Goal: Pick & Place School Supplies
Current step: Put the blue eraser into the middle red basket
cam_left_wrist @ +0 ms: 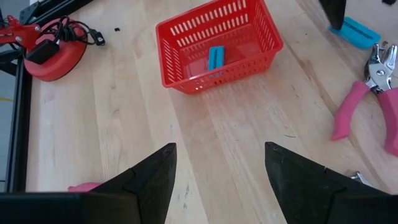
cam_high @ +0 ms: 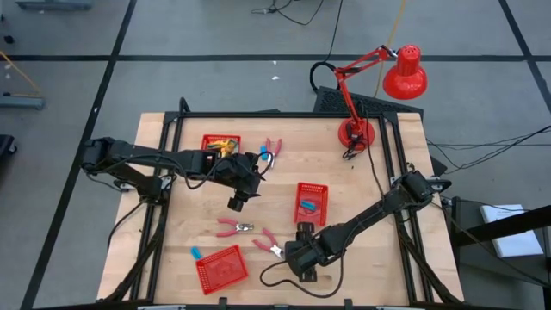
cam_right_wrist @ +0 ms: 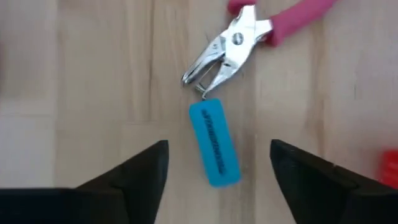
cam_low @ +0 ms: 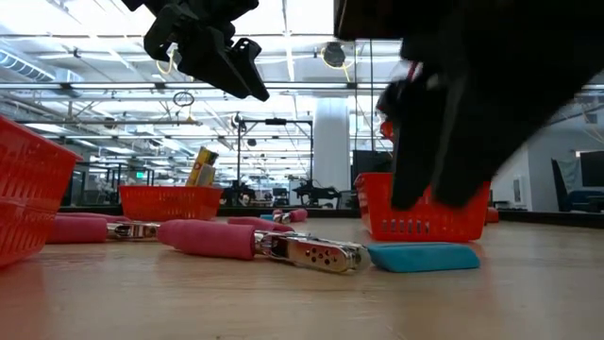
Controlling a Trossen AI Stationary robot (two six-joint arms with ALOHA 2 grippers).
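Note:
A blue eraser (cam_right_wrist: 214,143) lies flat on the table, its far end just off the silver head of a pink-handled tool (cam_right_wrist: 249,34). My right gripper (cam_right_wrist: 219,148) hangs open over it, a finger on each side, touching nothing. The low view shows the eraser (cam_low: 422,256) on the wood below that gripper (cam_low: 444,132). My left gripper (cam_left_wrist: 221,152) is open and empty above the table's middle (cam_high: 256,172). A second pink tool (cam_high: 234,228) lies left of the first. A small blue block (cam_high: 195,253) rests near the front basket.
Three red mesh baskets stand on the table: one with a blue block (cam_left_wrist: 214,56), one at the far left holding yellow pieces (cam_high: 219,145), one near the front edge (cam_high: 222,267). A red desk lamp (cam_high: 357,129) stands at the far right. A third pink tool (cam_high: 273,148) lies far back.

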